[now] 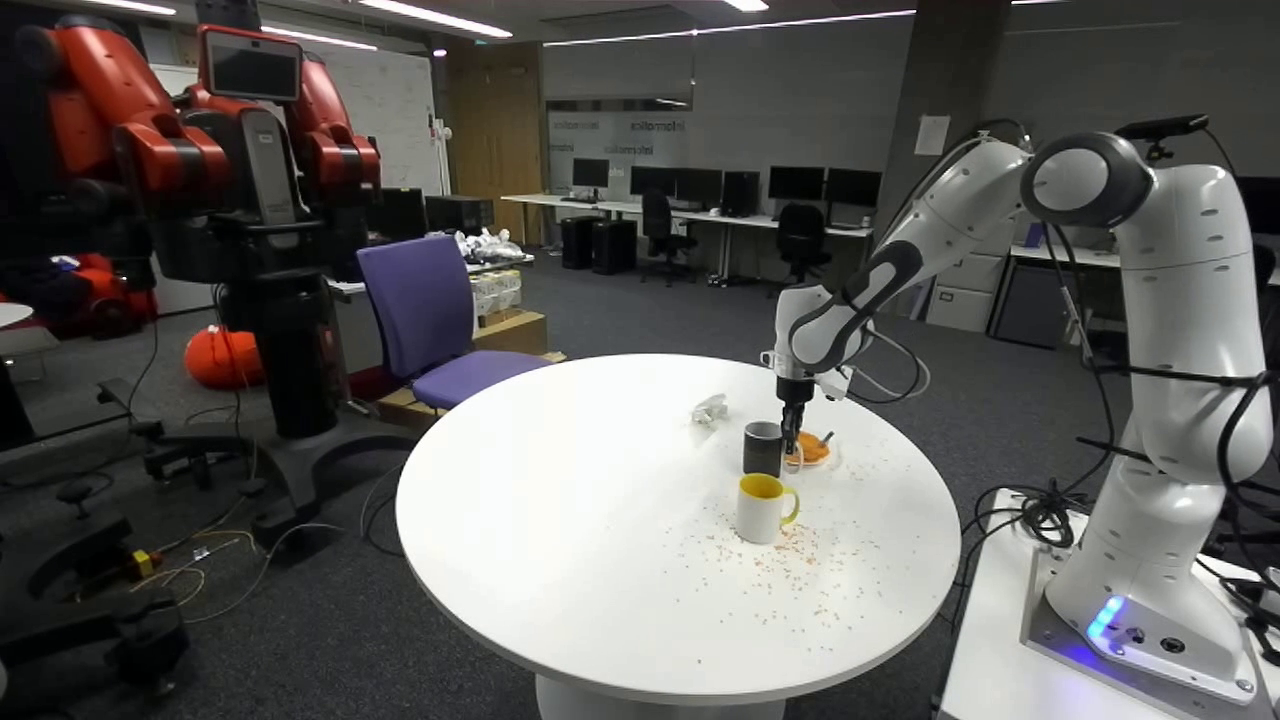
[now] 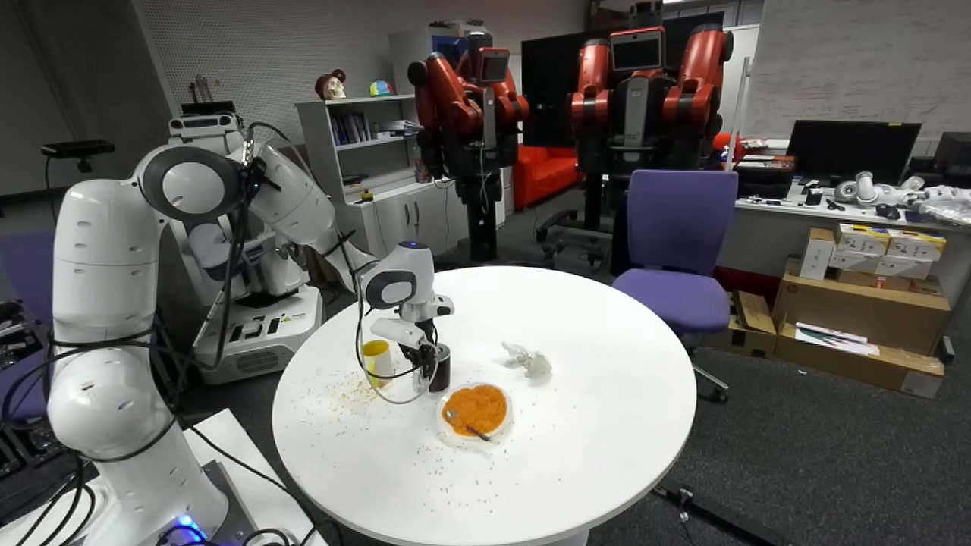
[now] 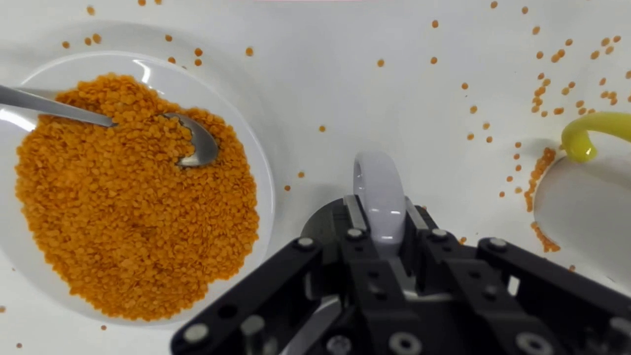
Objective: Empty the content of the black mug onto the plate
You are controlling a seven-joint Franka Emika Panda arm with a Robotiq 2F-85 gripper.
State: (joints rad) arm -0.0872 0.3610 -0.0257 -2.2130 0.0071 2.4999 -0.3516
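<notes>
Just over the round white table [image 1: 560,500], the black mug [image 1: 761,453] is held upright between the plate [image 3: 265,197] and a white cup [image 1: 757,520] with yellow lining and handle. Gripper [image 3: 386,212] is at the mug, its fingers spaced only the width of the pale handle [image 3: 382,182], one against either side; hold is on that handle. What the mug contains cannot be made out. Plate is white, heaped with orange grains [image 3: 133,222], a metal spoon [image 3: 205,144] partly buried among them. Loose grains [image 3: 555,57] are strewn over the table, thickest around the white cup. In both exterior views a crumpled whitish scrap [image 2: 537,366] lies near the plate, apart from mug and gripper.
</notes>
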